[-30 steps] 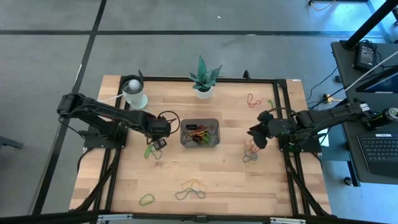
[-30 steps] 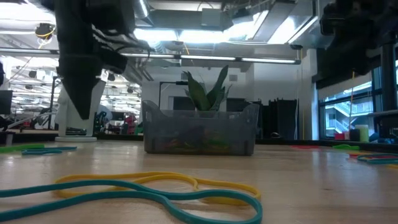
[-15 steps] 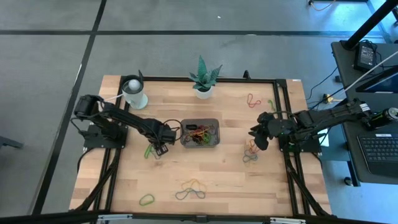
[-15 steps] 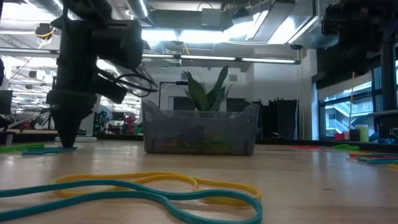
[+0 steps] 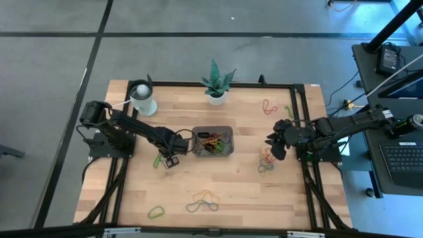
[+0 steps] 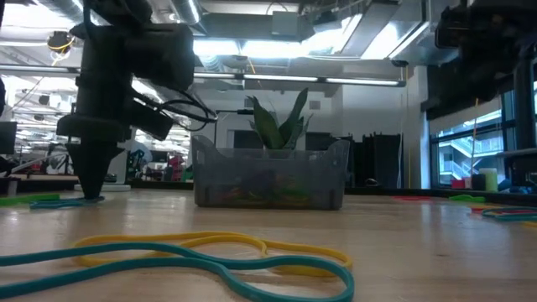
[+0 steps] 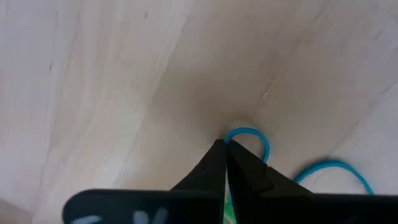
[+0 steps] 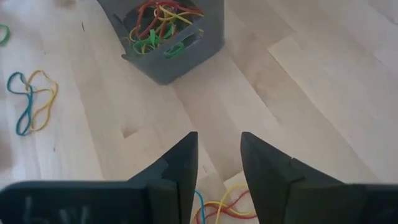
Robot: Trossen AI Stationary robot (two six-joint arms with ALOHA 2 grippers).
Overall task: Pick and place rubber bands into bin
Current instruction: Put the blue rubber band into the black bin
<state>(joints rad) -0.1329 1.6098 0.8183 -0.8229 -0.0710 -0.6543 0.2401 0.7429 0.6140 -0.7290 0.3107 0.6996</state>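
My left gripper [image 5: 169,160] points down at the table just left of the bin [image 5: 212,141], shut on a blue rubber band [image 7: 250,132]. A green band [image 5: 157,160] lies beside it. The dark grey bin holds several coloured rubber bands [image 8: 163,22]. My right gripper [image 5: 273,149] hangs open above the table's right side, over a small heap of bands [image 5: 266,163]. Its fingers [image 8: 180,163] have nothing between them. In the low view my left gripper's tip [image 6: 91,196] stands on the table by the blue band [image 6: 60,202]. My left gripper pinches the blue band at one curved end of its loop [image 7: 235,132], right at the fingertips [image 7: 217,155]. The fingers come from above, pointing down. The band lies flat and slack on the table, with a second blue curve [image 7: 336,169] farther off.
A potted plant [image 5: 216,84] and a white cup [image 5: 143,98] stand at the far edge. Loose bands lie near the front edge: a yellow and teal pair [image 5: 203,200] and a green one [image 5: 156,212]. Red [image 5: 268,106] and green [image 5: 288,111] bands lie at the far right.
My left gripper has come down from above the table to the wood beside the green and blue bands, drifting a little toward the near edge, and its tip now rests on the table. My right gripper has kept its place.
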